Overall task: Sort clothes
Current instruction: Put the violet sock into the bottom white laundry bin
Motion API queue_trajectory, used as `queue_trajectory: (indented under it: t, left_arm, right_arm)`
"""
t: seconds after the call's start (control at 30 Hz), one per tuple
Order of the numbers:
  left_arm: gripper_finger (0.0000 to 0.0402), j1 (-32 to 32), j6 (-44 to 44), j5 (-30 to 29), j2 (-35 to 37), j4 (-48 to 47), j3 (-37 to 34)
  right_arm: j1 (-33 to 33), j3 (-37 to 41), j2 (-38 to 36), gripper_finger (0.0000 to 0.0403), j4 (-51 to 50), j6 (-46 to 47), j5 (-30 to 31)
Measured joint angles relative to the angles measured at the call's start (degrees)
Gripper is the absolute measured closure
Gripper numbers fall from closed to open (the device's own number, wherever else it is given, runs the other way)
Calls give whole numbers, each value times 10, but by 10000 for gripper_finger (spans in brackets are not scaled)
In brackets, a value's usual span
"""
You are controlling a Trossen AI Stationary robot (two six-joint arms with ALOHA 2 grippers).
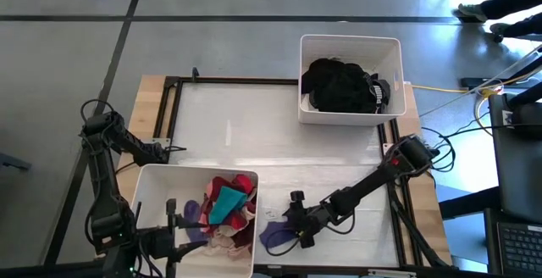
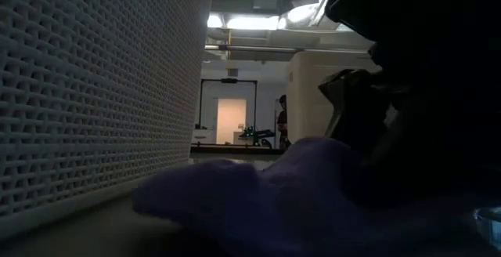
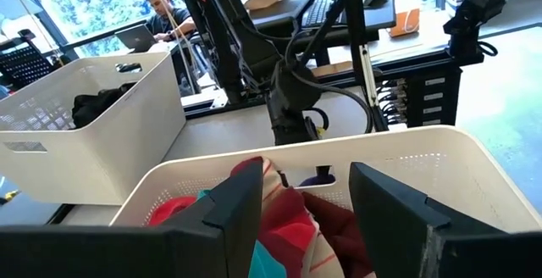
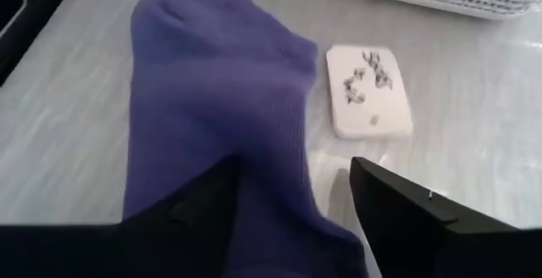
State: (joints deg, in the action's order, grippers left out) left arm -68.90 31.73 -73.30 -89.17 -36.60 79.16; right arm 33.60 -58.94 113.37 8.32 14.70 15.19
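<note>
A purple sock (image 1: 275, 236) lies flat on the table next to the near-left bin (image 1: 152, 176); it also shows in the right wrist view (image 4: 220, 100) and the low view (image 2: 258, 194). My right gripper (image 1: 294, 225) is open low over it, one finger over the cloth and the other over bare table past its side edge. My left gripper (image 1: 179, 214) is open and empty above the near-left bin, over red, teal, pink and maroon clothes (image 3: 288, 227). Black clothes (image 1: 343, 87) lie in the far-right bin (image 1: 351, 42). My right gripper comes at the sock's end (image 4: 279, 219) slanting down, with only the sock's side edge between its open fingers (image 4: 423, 219). I cannot tell whether the fingers touch the cloth. The sock lies flat on the table.
A small white patch with grey marks (image 4: 368, 91) lies on the table beside the sock. The perforated wall of the near-left bin (image 2: 94, 85) stands close to the sock. A person sits at a laptop beyond the table (image 3: 161, 7).
</note>
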Motion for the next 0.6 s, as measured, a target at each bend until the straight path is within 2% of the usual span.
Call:
queue_trajectory:
  t: [0.07, 0.17, 0.37, 0.4, 0.6]
  left_arm:
    - [233, 0, 1, 0, 0, 0, 0]
    - [233, 0, 2, 0, 0, 0, 0]
    - [233, 0, 1, 0, 0, 0, 0]
    - [233, 0, 1, 0, 0, 0, 0]
    - [233, 0, 0, 0, 0, -2, 0]
  right_arm:
    - [-3, -1, 2, 187, 0, 0, -2]
    - [-4, -1, 2, 230, -2, 0, -10]
    - [-3, -1, 2, 372, -5, -17, -12]
    - [-3, -1, 0, 385, -6, -22, -11]
    - [-3, -15, -48, 375, -68, -33, 16]
